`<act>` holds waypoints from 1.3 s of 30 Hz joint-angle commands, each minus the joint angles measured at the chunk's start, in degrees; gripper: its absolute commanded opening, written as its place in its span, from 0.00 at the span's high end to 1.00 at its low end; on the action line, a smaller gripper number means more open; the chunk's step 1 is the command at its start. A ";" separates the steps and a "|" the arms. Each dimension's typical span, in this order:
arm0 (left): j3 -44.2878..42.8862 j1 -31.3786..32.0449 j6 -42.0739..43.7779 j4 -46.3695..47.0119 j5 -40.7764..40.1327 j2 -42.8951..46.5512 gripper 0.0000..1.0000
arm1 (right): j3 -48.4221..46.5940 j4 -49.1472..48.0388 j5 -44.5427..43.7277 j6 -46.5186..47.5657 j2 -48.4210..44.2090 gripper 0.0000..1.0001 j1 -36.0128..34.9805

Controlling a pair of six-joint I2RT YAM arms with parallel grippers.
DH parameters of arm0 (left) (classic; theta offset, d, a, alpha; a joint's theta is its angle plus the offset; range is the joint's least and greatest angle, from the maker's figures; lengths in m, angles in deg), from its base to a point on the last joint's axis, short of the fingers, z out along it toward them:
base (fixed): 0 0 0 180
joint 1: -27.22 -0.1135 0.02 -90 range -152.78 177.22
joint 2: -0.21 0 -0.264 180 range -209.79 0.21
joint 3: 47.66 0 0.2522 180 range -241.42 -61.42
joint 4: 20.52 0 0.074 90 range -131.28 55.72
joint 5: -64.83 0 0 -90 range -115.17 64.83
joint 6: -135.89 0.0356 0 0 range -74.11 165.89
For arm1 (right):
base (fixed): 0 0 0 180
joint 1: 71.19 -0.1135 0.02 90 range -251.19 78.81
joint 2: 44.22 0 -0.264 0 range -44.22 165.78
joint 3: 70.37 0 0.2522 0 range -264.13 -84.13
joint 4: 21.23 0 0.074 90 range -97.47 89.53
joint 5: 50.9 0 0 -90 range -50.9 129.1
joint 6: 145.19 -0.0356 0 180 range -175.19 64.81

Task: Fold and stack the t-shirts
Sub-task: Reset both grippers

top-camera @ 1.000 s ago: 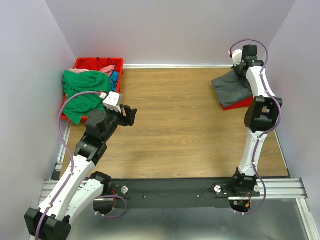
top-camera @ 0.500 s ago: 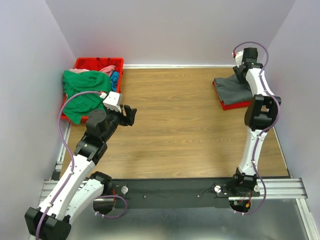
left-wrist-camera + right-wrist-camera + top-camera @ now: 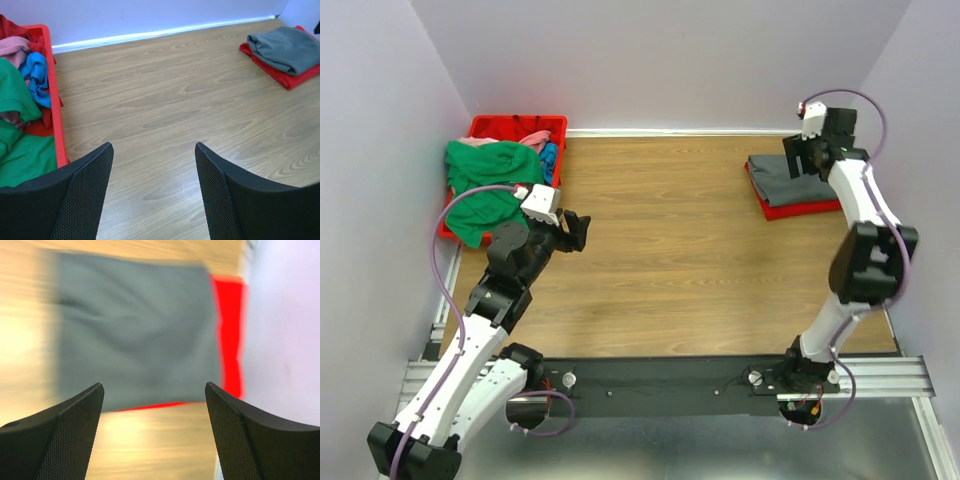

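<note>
Noted right gripper (image 3: pixel 152 389) with jaws spread wide and nothing between them, hanging over the folded dark grey t-shirt (image 3: pixel 135 330); wrist view smeared, so cannot tell clearance or any contact with the cloth. Found that shirt lying on the folded red t-shirt (image 3: pixel 231 325), offset, with a red strip showing along two sides. Placed this stack at the far right corner of the tabletop (image 3: pixel 670 230), close to the right edge. Noted left gripper (image 3: pixel 153 147) likewise spread and empty, held above bare wood near the left edge, just beside the red bin (image 3: pixel 485 125) at the far left corner. Counted four unfolded there: green t-shirt (image 3: pixel 480 190) spilling over the near rim, pink t-shirt, blue t-shirt and another red t-shirt bunched inside. Judged risks as follows. Snagging the top fold on a mesh finger pad while lifting away, enough to drag the grey layer open or slide it farther off the red one. Nudging the stack toward the right edge, with little tabletop beyond it. Pulling at the green shirt and hauling tangled pink or blue cloth, or the bin itself, along with it. Expect later layers to lean if set on the present offset.
</note>
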 commanded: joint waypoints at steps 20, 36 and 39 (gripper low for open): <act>-0.28 0.19 0.58 0.10 -2.64 3.32 0.25 | 5.96 -1.26 27.57 -10.55 -2.12 0.82 0.31; -0.46 0.10 0.84 0.01 -2.29 1.99 0.25 | 13.06 -2.49 22.99 -7.29 3.69 0.86 0.40; -0.37 0.19 0.75 0.01 -2.20 2.08 0.25 | 15.08 -2.58 23.34 -7.29 2.91 0.86 0.49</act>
